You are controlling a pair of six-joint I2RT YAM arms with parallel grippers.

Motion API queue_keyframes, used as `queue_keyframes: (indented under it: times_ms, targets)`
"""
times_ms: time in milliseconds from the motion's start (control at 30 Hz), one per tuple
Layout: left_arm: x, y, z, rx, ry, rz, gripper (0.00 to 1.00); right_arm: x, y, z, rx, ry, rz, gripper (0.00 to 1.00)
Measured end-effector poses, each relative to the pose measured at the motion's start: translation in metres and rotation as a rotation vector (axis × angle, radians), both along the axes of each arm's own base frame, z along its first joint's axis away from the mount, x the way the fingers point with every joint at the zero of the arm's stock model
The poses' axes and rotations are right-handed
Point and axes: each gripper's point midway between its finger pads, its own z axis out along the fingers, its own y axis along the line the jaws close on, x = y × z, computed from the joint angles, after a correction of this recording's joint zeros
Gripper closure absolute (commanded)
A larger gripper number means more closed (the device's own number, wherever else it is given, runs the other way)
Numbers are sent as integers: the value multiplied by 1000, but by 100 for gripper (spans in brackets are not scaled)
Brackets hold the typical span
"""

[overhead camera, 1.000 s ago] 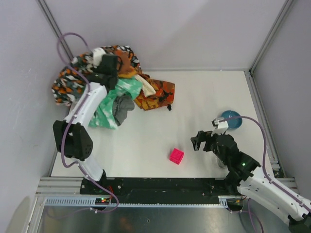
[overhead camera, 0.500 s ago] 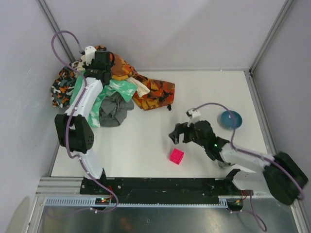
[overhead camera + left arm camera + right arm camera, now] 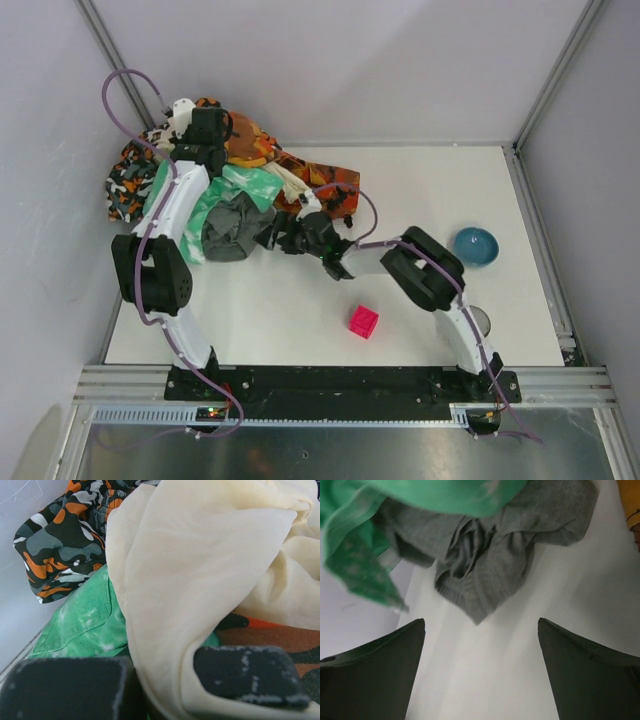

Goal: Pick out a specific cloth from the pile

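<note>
The dark grey cloth (image 3: 234, 226) lies crumpled at the pile's (image 3: 170, 170) front edge, partly under the mint-green cloth (image 3: 215, 195). My right gripper (image 3: 281, 238) is open just to its right, low over the table. In the right wrist view the grey cloth (image 3: 490, 565) lies just ahead of the open right gripper (image 3: 481, 625), its lowest corner near the gap between the jaws, the mint cloth (image 3: 420, 495) above it. My left gripper (image 3: 205, 132) is over the back of the pile. In its wrist view the left gripper (image 3: 162, 690) is shut on a fold of cream cloth (image 3: 200, 565).
A pink cube (image 3: 363, 321) sits on the white table front of centre. A blue bowl (image 3: 476, 246) stands at the right, with a round metal object (image 3: 482, 320) nearer the front. Orange-black patterned cloths (image 3: 325, 195) spread right of the pile. Walls close in left and back.
My right arm swung from the right side across the table to the grey cloth. My left gripper drew back over the pile, and more of the grey cloth shows.
</note>
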Motion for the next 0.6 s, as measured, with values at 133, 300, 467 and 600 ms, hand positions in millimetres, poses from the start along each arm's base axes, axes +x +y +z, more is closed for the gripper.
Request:
queue_keyframes:
  times_ms: [133,300,467,600]
  targets:
    - [0,-2,-4,-15,1,-5,99,21,38,-24,1,95,-57,1]
    - [2,-5,-6,-38,-5,-14,99,50,85,-26,-2,162,-85,1]
    - [2,-5,-11,-53,-3,-16,99,54,90,-32,-15,237,-98,15]
    - [3,-8,-14,-66,-2,-25,99,58,93,-39,-33,243,-88,36]
